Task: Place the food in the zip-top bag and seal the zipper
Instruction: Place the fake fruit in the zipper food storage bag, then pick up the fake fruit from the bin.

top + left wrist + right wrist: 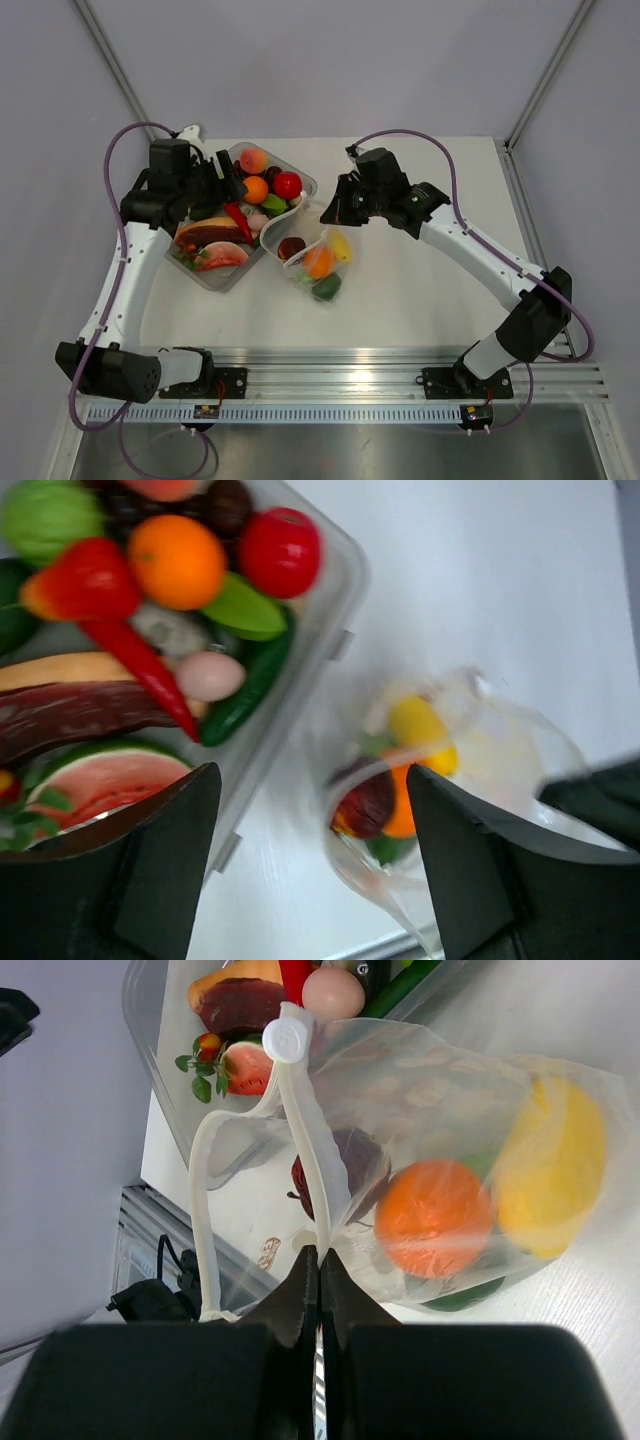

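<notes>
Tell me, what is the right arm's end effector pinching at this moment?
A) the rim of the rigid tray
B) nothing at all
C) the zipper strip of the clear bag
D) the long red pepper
C: the right wrist view shows the right end effector shut on the zipper at the mouth of the zip-top bag, its fingertips meeting on the strip.

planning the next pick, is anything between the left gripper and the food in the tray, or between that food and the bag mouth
Nothing visible does. The left gripper hangs open over the uncovered food in the clear tray, and the zip-top bag gapes beside it, its zipper pinched by the right gripper.
</notes>
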